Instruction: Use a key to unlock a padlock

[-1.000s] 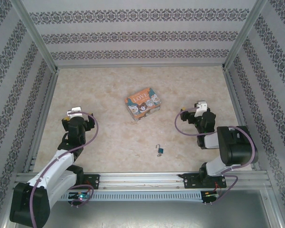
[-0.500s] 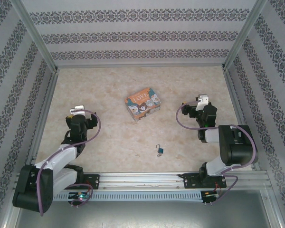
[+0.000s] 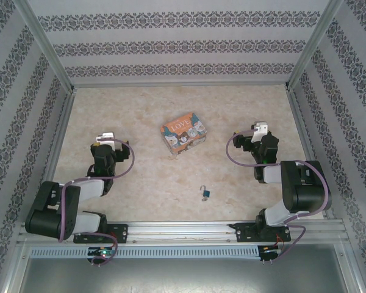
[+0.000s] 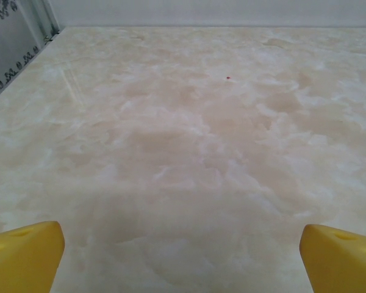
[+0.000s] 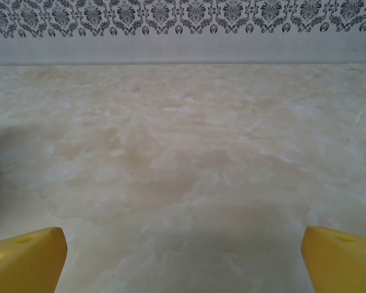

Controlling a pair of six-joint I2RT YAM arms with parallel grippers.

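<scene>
The padlock [image 3: 205, 194] is seen lying on the marbled table [image 3: 140, 110] near its front edge, roughly midway between the two arm bases, with its teal body toward the front and its silver shackle pointing away; whether the shackle is latched is too small to be told. Farther back, well apart from it, a colourful box [image 3: 183, 132] marked LOVE is laid on the table. The left gripper [image 3: 102, 139] is held over the left part of the table, well apart from the padlock, and its yellow fingertips [image 4: 24, 256] are shown spread wide in the left wrist view, bare table being seen between them. The right gripper [image 3: 260, 130] is held over the right part, likewise well apart from the padlock and the box, and its yellow fingertips [image 5: 25, 259] are spread wide too, nothing being pinched; a patterned wall [image 5: 183, 24] is seen beyond the table's far edge
</scene>
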